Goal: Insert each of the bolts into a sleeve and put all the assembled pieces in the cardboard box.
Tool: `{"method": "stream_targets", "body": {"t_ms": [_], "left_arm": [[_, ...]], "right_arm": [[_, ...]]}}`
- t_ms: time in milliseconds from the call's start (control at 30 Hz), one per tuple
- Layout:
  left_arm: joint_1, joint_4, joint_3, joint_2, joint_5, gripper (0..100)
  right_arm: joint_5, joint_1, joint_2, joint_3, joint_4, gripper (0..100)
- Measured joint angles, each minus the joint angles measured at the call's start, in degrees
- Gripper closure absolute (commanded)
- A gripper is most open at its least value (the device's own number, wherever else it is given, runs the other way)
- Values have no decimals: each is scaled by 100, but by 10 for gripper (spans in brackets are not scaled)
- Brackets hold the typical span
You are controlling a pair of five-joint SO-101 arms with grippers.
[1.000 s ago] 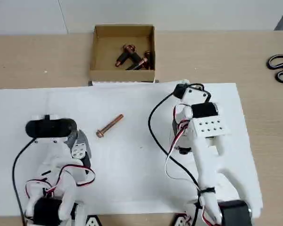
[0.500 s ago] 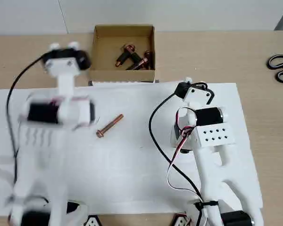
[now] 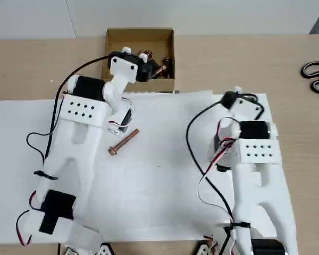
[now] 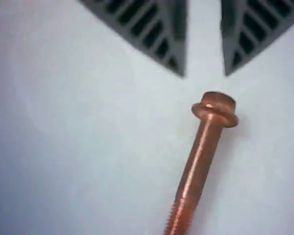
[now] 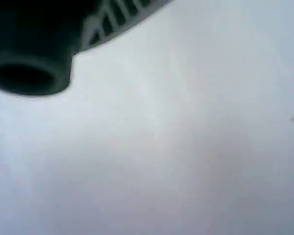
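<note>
One loose bolt (image 3: 123, 142) lies on the white paper sheet (image 3: 165, 180) covering the worktop (image 3: 37, 64). It sits at about 11 o'clock from the sheet's middle, with its flanged head toward 8 o'clock and its threaded end toward 2 o'clock. The left arm (image 3: 82, 106) stretches over it from 7 o'clock, so its wrist hangs just above the bolt.

In the left wrist view the left jaws stand a little apart with nothing between them. The bolt's head is just off their tips and not yet inside the gap. That looks like a pick lined up on the head end, which would leave the threaded shank free to go into a sleeve.

The right arm (image 3: 255, 154) sits at 4 o'clock on the sheet, well apart from the bolt. In its wrist view a black sleeve (image 5: 29, 73) shows with its hollow end open over bare paper. The right jaws appear clamped on it, though only a ribbed edge of one of them shows. Holding the sleeve with its bore exposed would suit receiving the bolt.

The cardboard box (image 3: 159, 85) stands at 12 o'clock, just beyond the sheet's far edge, within both arms' reach. It holds assembled pieces (image 3: 160, 68), so this bolt and sleeve seem to be the last pair. Scissors (image 3: 316, 74) lie at 2 o'clock, well apart from the work.
</note>
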Motion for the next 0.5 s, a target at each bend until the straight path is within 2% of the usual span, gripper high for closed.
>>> {"method": "stream_targets", "body": {"t_ms": [200, 500], "left_arm": [[-35, -18, 264, 563, -580, 909], [-651, -53, 273, 1451, -1345, 896]], "right_arm": [[-9, 62, 0, 0, 0, 997], [-9, 70, 0, 0, 0, 997]]}}
